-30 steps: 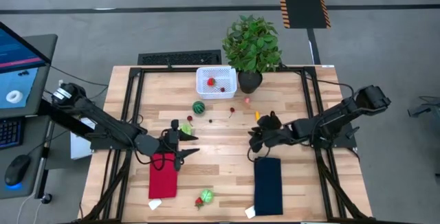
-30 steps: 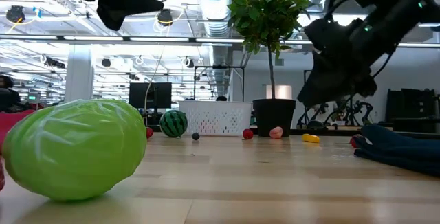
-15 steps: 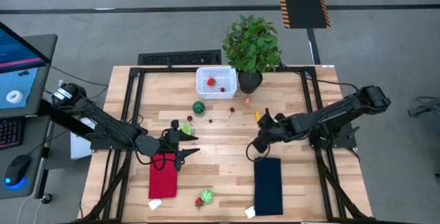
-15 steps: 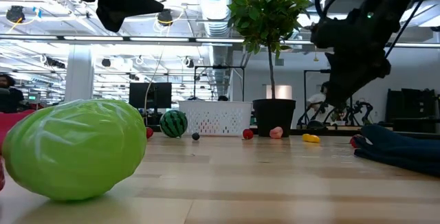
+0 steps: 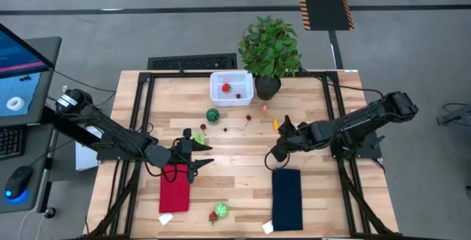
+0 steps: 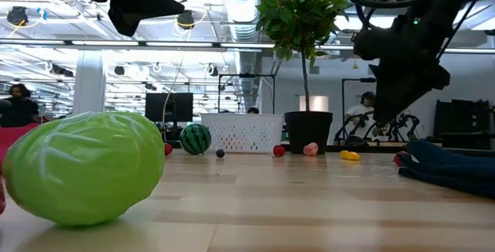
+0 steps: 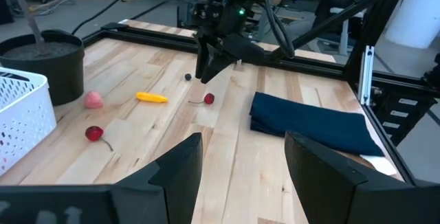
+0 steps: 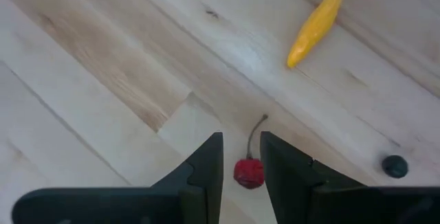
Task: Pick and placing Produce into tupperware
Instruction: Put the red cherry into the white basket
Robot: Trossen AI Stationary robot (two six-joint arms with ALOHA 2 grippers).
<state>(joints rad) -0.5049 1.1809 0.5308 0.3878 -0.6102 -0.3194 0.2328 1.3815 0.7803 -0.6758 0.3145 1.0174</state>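
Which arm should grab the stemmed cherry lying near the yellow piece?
Right. The right gripper hangs directly over the cherry, open fingers either side of it, close to the table. The left gripper waits open over the red cloth, well away from it.

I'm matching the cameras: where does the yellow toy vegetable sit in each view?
High view: the yellow vegetable lies just in front of the plant pot.
Low view: right of the pot.
Left wrist view: on bare wood near the pot.
Right wrist view: near a red cherry; pot unseen.
Landmark: the plant pot.
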